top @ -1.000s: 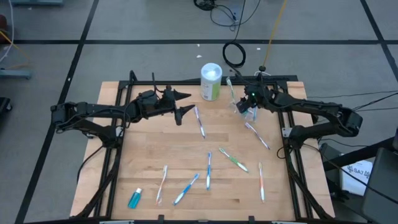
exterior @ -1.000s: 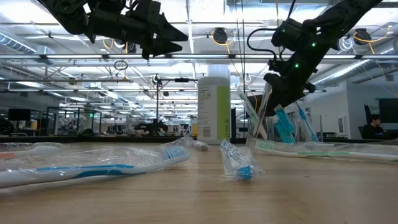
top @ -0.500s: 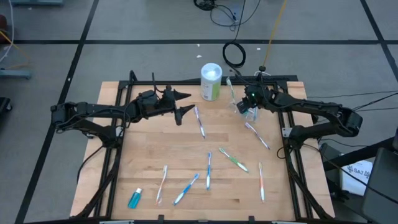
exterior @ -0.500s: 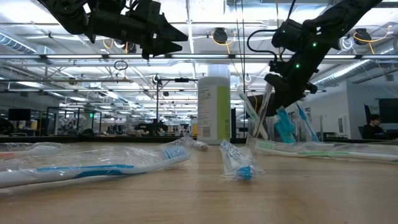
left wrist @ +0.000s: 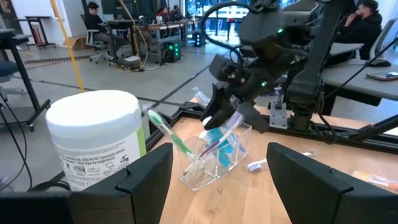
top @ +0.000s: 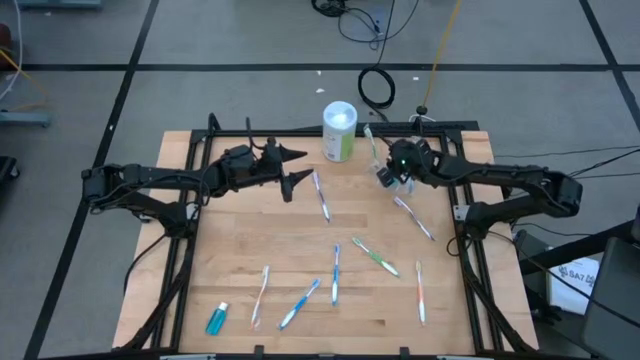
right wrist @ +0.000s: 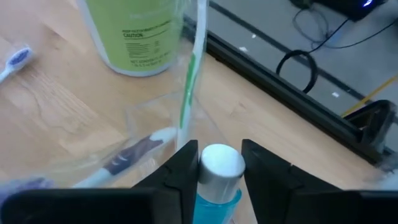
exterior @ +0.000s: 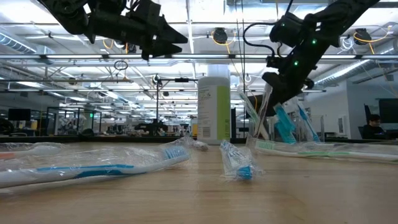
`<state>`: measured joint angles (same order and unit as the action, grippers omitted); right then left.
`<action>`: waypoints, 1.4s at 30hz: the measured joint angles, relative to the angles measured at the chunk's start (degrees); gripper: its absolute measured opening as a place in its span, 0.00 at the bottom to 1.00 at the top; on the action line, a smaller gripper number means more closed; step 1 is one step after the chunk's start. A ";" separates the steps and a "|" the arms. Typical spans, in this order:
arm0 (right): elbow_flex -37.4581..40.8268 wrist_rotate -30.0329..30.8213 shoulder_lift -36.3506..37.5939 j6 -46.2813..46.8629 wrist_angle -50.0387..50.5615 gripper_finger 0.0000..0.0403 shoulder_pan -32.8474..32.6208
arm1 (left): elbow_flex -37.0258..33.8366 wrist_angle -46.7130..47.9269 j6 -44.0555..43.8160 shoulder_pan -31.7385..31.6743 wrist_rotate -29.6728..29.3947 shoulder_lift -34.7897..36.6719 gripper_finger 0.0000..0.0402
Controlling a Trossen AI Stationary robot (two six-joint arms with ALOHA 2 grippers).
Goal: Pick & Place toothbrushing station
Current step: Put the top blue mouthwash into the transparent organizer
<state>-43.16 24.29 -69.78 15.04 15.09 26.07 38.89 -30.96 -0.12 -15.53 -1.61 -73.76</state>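
Observation:
The clear plastic cup (top: 396,180) stands at the table's far right, and also shows in the left wrist view (left wrist: 219,157) and the low view (exterior: 273,127). A green-and-white toothbrush (right wrist: 188,81) and a purple one lean in it. My right gripper (top: 393,168) is just above the cup, shut on a teal-blue, white-capped tube (right wrist: 219,180). My left gripper (top: 297,166) hovers open and empty above the table's far left-centre. Several wrapped toothbrushes (top: 335,272) and another teal tube (top: 217,318) lie on the table. My right gripper pinches the tube between its two fingers, one on each side just behind the white cap (right wrist: 221,163). The fingers slant down from the table's right. The cap end points up toward the wrist, with the teal body down in the cup, and the tube is clear of the table.
A white canister with a green label (top: 339,130) stands at the far edge, left of the cup. A toothbrush (top: 321,194) lies near my left gripper and another (top: 412,216) just in front of the cup. Black frame rails run along the table's left, right and far sides.
My right gripper has shifted a little toward the table's left over the cup and turned slightly, and has now shut on the tube. My left arm has kept still.

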 joint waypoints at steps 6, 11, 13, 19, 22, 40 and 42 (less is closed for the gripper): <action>0.00 9.04 0.00 2.22 0.09 0.27 -5.46 | 0.00 1.74 -0.21 0.00 -0.02 0.00 0.67; 0.00 16.94 0.00 4.82 0.20 0.27 -9.21 | 0.00 2.56 -0.43 0.00 -0.04 0.00 0.67; 0.00 19.68 0.00 4.52 0.09 0.26 -10.04 | 0.00 2.54 -0.98 0.00 -0.04 0.00 0.67; 0.00 22.00 0.00 3.63 0.06 0.26 -10.45 | 0.00 2.52 -1.67 0.00 -0.03 0.00 0.67; 1.09 22.51 0.02 3.90 -1.35 0.28 -10.45 | 0.00 2.50 -1.66 0.00 -0.04 0.00 0.67; 11.34 21.93 0.02 5.51 -14.00 0.28 -10.89 | 0.00 2.43 -1.66 0.00 -0.04 0.00 0.67; 11.34 21.69 0.02 5.54 -14.01 0.27 -10.86 | 0.00 2.41 -1.66 0.00 -0.04 0.00 0.67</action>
<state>-31.81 45.98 -69.76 20.58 1.08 15.20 38.89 -28.55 -1.78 -15.53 -1.65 -73.76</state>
